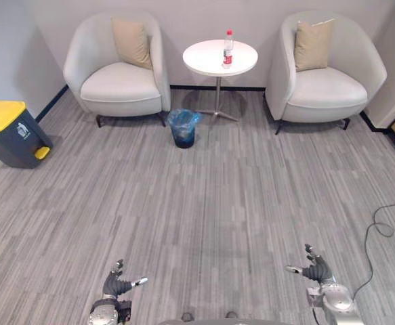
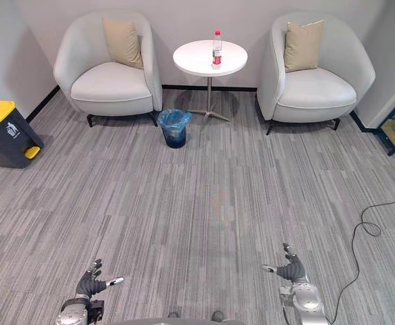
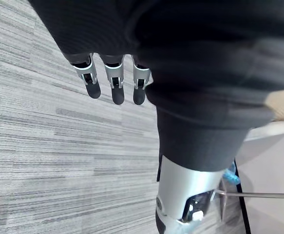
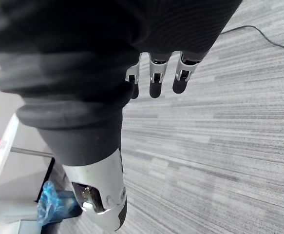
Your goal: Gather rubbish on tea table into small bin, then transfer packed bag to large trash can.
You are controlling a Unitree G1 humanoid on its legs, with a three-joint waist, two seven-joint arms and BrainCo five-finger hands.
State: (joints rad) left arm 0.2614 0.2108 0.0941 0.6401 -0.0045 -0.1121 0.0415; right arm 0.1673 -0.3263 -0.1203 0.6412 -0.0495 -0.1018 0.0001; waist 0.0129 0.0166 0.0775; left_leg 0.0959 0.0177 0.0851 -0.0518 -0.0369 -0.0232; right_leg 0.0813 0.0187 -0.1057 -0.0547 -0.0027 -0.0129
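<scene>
Fronting table (image 1: 204, 61) (far): open carpet (image 1: 211, 203)

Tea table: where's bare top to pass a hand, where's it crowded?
Tea table top is bare left of and in front of the bottle. Below, the small bin crowds the gap beside the left armchair.

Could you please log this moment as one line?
bottle upright on tea table | small bin beside it | large trash can far left | left hand open, empty | right hand open, empty
</scene>
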